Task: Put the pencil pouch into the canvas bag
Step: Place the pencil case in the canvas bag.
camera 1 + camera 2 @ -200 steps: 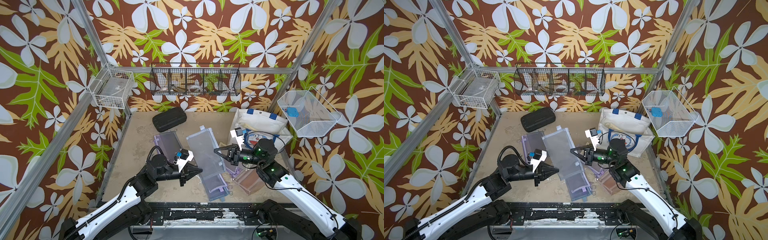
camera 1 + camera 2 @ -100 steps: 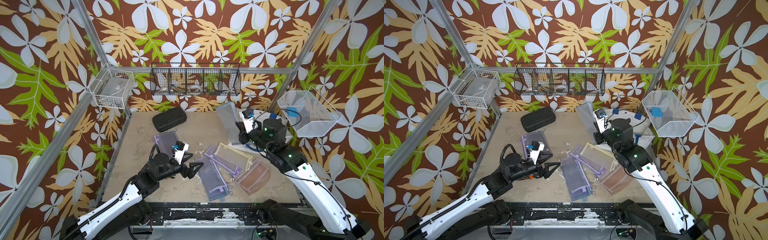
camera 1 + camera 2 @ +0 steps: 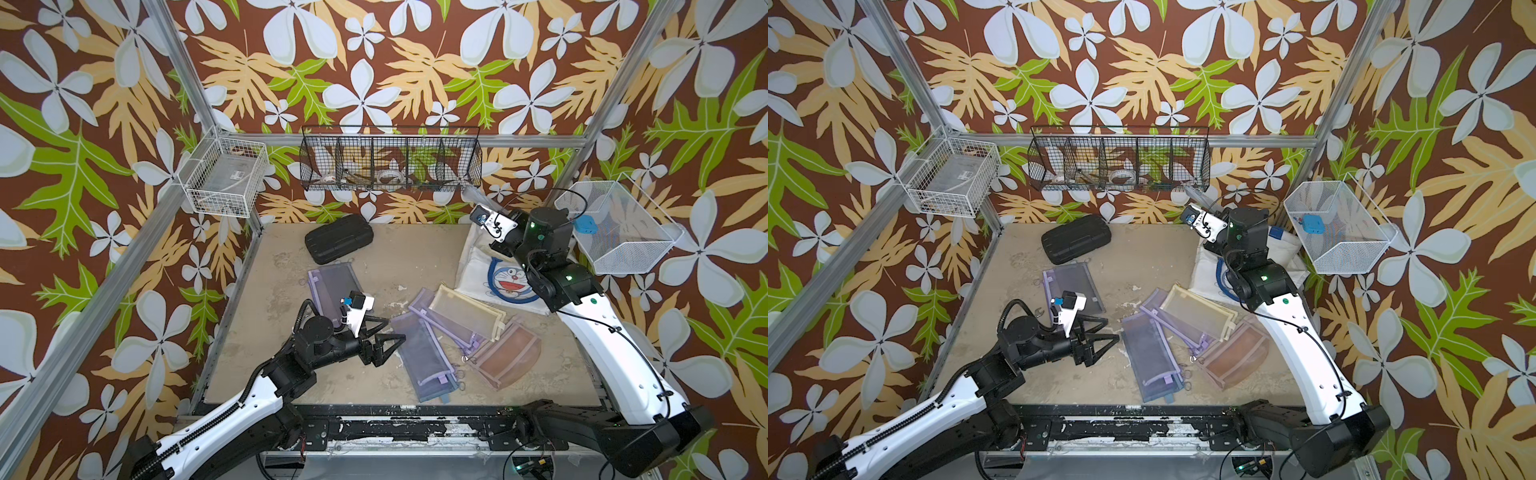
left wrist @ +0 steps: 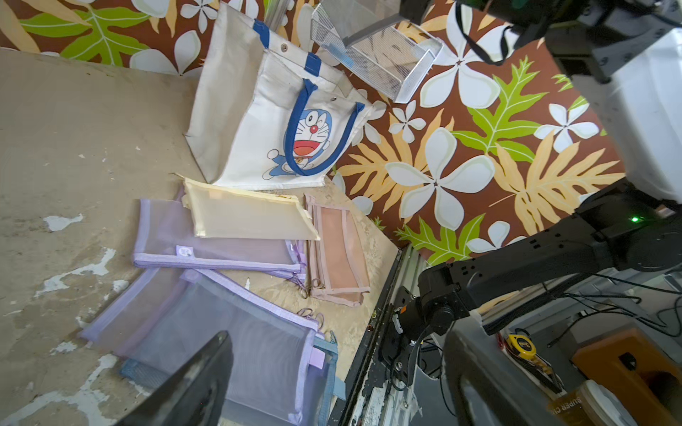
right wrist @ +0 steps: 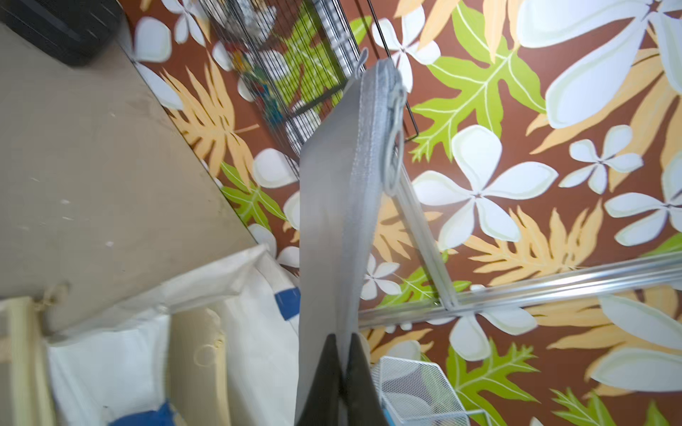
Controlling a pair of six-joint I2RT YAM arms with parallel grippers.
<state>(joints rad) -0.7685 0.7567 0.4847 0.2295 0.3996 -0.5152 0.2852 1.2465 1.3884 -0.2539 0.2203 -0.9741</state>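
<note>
**Above the canvas bag (image 5: 240, 287), the right gripper (image 5: 343, 343) pinches the pencil pouch (image 5: 332, 221)**

Seen in both top views, the right arm reaches over the far right corner of the table (image 3: 286, 270). Its gripper is raised, and the canvas bag (image 3: 478, 270) stands on the table underneath it. Only the grey tip of the pencil pouch (image 3: 470, 192) shows past the wrist camera, and the fingers themselves are hidden. The left gripper (image 3: 392, 334) hovers well above the table with its jaws spread wide and nothing between them. A purple mesh pouch (image 3: 424, 357) lies just ahead of its fingertips. A yellow pouch (image 3: 465, 311) and a pink pouch (image 3: 507, 353) lie further ahead. A second purple pouch (image 3: 332, 286) lies beside its wrist, and a black hard case (image 3: 338, 239) sits well beyond that.

From the left wrist, the two dark fingers (image 4: 192, 383) stand far apart over the purple mesh pouch. The canvas bag (image 4: 251, 129) stands well ahead with its cat face showing, touching the yellow pouch.

From the right wrist, slightly blurred, two black fingertips press together on one end of the grey pencil pouch. It stretches away from them, with its zipper and ring pull at the far end. White canvas with a blue handle patch lies just beside the fingers.
</note>
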